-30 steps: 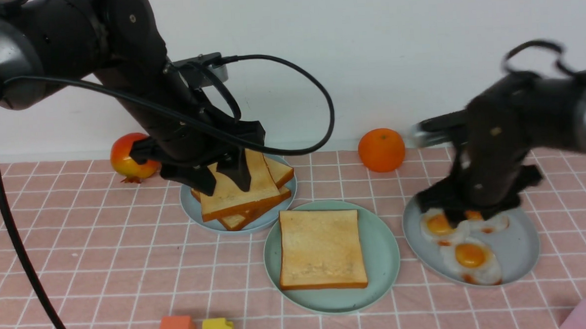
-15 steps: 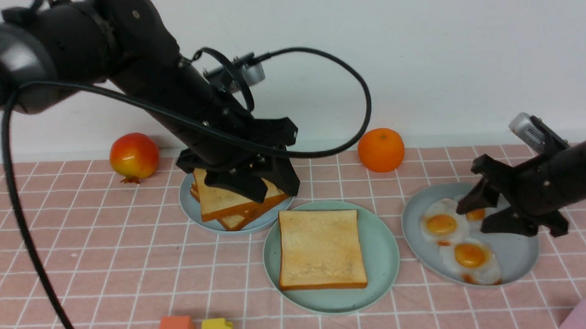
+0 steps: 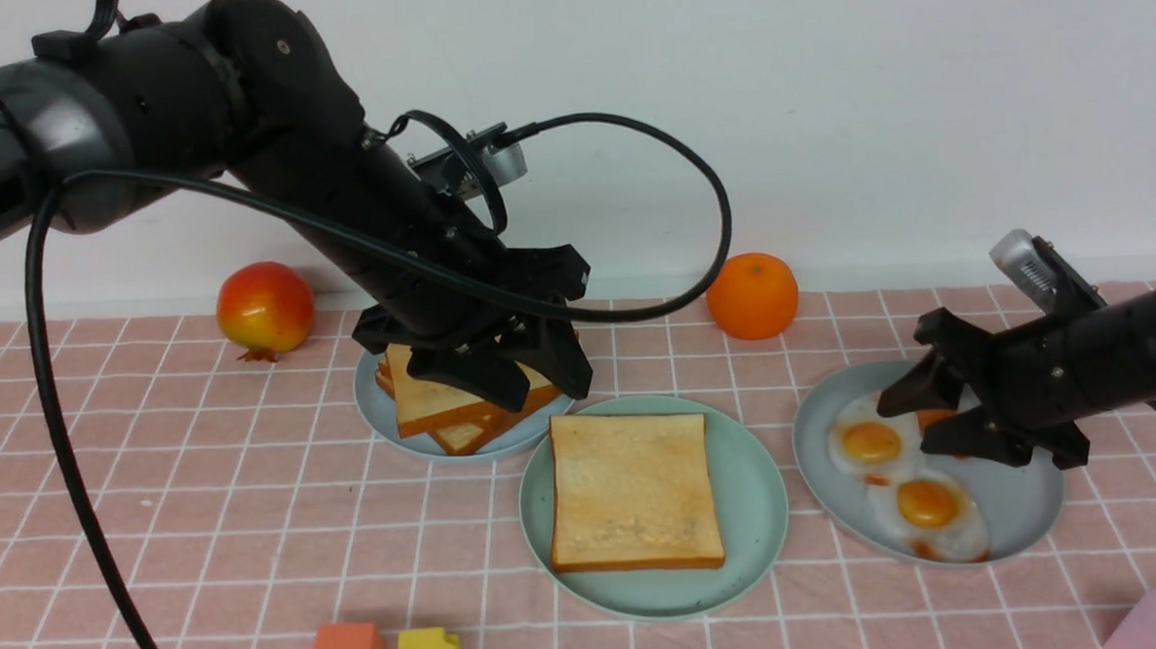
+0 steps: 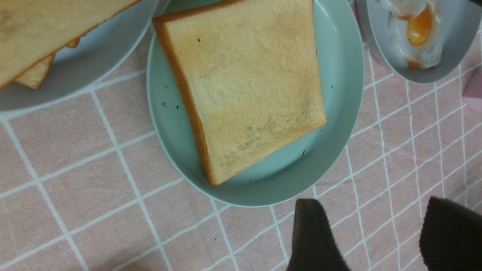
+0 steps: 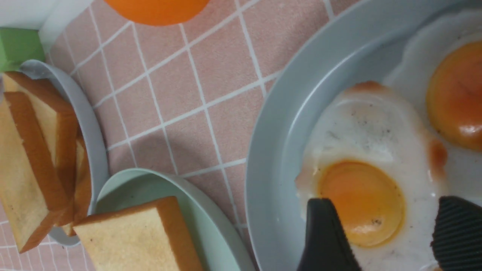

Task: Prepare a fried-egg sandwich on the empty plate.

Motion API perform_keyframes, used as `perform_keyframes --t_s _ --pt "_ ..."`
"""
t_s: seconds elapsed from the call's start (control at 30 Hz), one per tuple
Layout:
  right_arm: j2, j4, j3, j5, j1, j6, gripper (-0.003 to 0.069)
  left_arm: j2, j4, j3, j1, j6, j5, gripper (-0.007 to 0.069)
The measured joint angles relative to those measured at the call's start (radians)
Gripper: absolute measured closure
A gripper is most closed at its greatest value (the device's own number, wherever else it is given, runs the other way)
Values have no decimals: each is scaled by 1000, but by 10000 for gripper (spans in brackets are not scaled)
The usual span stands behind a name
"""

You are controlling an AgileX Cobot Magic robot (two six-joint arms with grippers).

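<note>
Mint-green plate: centre of the pink checked cloth, holding one toast slice, no egg. The left wrist view alone shows dark specks on its rim. Left gripper hangs in front of the toast stack on a grey-blue plate, jaws wide, empty. Right gripper is over the fried eggs on the second grey-blue plate, jaws apart, nothing held; the right wrist view shows its fingers straddling a yolk. That view alone shows a green block. Lettering on the left arm is unreadable.
</note>
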Motion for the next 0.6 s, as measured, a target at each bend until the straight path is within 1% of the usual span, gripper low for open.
perform_keyframes --t_s 0.27,0.6 --pt "-23 -45 0 23 -54 -1 245 0 -2 0 0 0 7 198" --pt "21 -25 0 46 -58 -2 245 0 -3 0 0 0 7 198"
